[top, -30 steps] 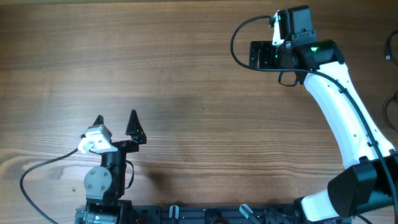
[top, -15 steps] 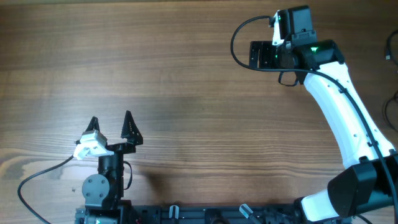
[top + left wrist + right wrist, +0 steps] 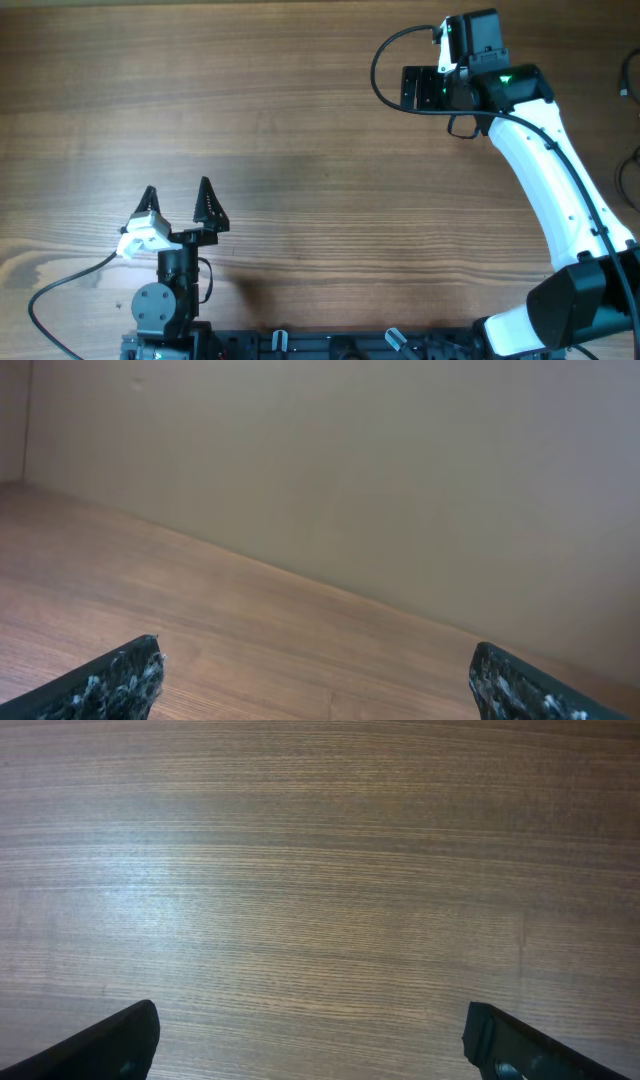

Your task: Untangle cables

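Nearest the robot's base, the left gripper [image 3: 177, 200] stood well above the table [image 3: 300, 150], its two dark fingers [image 3: 207, 205] spread wide with nothing between them. Its wrist view showed only the two fingertips [image 3: 110, 685] at the lower corners, bare wood past them and a plain wall [image 3: 400, 480] beyond, so the arm seemed pitched nearly level, looking out across the table and not down at any work. That read as a resting pose, kept close to the base and out of the way.

Farther off, the right arm [image 3: 560, 190] reached to the far right part of the table, where its gripper [image 3: 420, 88] pointed down at the wood. The wrist view showed the fingertips [image 3: 105, 1045] wide apart at the lower corners and holding nothing, with only wood grain between; the downward aim suited a search of the surface.

Cables lay on the wood at the right edge of the overhead view. They showed only as thin dark lines [image 3: 628, 85], cut off by the edge of the picture. Judged so, the untangling had no cable in hand.
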You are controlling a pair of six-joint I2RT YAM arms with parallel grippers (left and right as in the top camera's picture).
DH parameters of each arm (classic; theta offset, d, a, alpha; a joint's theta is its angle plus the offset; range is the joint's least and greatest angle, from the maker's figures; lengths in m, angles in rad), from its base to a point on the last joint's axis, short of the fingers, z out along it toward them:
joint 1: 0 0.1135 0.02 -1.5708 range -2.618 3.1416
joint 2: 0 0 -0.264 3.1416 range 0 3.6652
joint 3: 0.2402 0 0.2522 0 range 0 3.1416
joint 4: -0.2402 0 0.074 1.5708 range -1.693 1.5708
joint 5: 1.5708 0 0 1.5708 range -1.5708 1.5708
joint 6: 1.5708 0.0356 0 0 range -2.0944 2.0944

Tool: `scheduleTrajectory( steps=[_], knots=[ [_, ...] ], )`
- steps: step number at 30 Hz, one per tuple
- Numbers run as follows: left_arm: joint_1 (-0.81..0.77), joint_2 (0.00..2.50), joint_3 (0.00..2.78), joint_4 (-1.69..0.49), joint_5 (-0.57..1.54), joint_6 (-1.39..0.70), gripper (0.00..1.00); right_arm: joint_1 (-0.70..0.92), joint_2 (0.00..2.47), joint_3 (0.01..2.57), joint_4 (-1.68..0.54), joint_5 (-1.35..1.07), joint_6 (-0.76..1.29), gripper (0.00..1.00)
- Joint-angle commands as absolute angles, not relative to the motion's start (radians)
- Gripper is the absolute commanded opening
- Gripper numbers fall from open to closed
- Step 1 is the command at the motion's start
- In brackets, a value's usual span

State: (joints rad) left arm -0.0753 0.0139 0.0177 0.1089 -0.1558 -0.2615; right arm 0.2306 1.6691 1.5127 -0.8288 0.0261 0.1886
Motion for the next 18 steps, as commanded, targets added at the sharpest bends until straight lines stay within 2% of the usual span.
scheduleTrajectory(
  steps=[1,8,18],
  knots=[
    [-0.067,0.003,0.006,0.080,-0.146,-0.271,1.00,0.233,1.680,1.511,-0.827,0.014,0.193,1.00],
    [-0.067,0.003,0.006,-0.065,-0.132,-0.269,1.00,0.233,1.680,1.511,-0.827,0.014,0.193,1.00],
    [-0.067,0.003,0.006,-0.065,-0.125,-0.266,1.00,0.233,1.680,1.511,-0.827,0.014,0.193,1.00]
  ],
)
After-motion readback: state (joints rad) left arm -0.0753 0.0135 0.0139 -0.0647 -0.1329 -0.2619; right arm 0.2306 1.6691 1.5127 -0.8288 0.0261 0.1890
